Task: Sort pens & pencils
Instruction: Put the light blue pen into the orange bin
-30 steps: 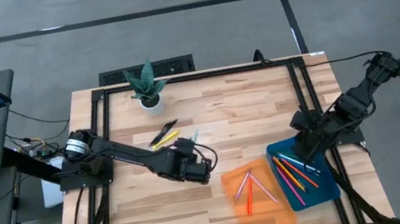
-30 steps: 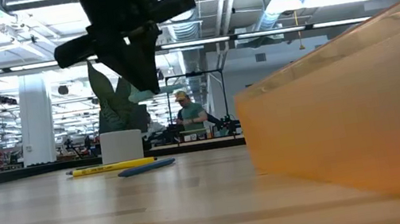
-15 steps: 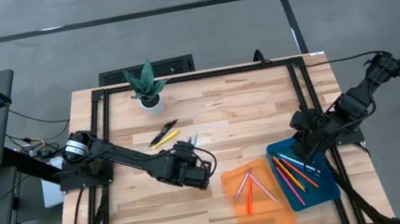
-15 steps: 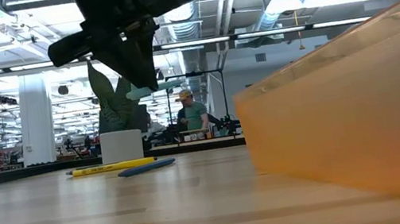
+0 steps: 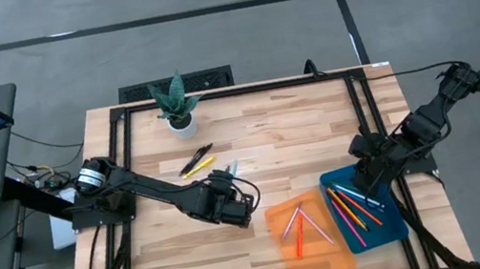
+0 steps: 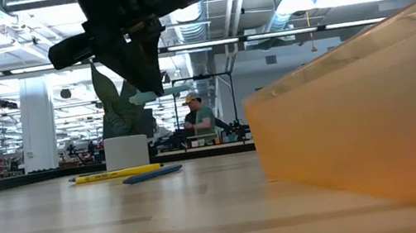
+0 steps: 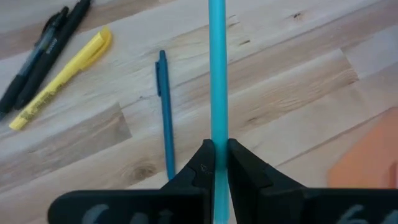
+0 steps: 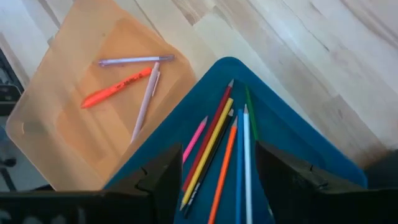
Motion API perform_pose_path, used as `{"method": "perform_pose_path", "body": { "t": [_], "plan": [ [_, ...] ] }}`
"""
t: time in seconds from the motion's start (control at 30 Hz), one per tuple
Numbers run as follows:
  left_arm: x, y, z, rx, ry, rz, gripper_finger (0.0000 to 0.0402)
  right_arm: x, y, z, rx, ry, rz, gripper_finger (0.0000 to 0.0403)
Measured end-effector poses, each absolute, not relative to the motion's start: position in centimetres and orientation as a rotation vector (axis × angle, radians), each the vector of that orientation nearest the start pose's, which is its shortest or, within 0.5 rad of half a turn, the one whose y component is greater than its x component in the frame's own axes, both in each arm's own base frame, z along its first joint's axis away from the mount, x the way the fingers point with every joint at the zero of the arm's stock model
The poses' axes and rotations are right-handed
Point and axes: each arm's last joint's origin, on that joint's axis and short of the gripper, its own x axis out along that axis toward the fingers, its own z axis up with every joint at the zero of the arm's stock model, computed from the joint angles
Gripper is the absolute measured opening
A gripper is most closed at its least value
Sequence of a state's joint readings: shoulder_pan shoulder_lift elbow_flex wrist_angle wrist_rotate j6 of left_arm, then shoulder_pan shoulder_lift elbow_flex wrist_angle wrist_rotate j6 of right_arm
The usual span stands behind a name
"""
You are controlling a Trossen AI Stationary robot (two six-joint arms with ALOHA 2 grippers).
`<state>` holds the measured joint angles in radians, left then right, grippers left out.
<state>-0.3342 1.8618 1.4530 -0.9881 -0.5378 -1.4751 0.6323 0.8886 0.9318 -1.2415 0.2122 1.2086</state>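
Observation:
My left gripper [image 5: 230, 204] hangs over the middle of the table, shut on a light blue pencil [image 7: 216, 68] held clear of the wood. On the table beyond it lie a blue pen [image 7: 165, 112], a yellow highlighter [image 7: 62, 81] and two black pens [image 7: 43, 53]. The orange tray [image 5: 310, 239] holds several pens. The blue tray [image 5: 368, 209] holds several pencils [image 8: 217, 149]. My right gripper [image 8: 217, 165] stands open above the blue tray, with nothing between its fingers. My left gripper pinches the light blue pencil's shaft [image 7: 216, 134] between its two fingers [image 7: 200, 165]. The fingers slant down from the table's left and cross the pencil, which sticks out on both sides of their tips. The pencil is lifted clear of the table; one end [image 6: 148, 97] shows below the gripper.
A potted plant [image 5: 178, 106] stands at the table's far edge. The orange tray's wall [image 6: 358, 109] rises close to the low camera. Bare wood lies between the loose pens and the trays. A person [image 6: 198, 118] stands in the room behind the table.

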Motion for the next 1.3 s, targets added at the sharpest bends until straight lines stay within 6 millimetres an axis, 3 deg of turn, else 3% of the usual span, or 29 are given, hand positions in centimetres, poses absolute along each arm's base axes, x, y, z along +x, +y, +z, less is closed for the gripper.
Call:
{"method": "perform_pose_path", "body": {
  "t": [1.3],
  "plan": [
    [35.15,-10.64,22.48,-0.711,0.774,0.945,0.0011,10.91,7.26,28.93,0.624,1.118,-0.349,0.0221]
  ]
}}
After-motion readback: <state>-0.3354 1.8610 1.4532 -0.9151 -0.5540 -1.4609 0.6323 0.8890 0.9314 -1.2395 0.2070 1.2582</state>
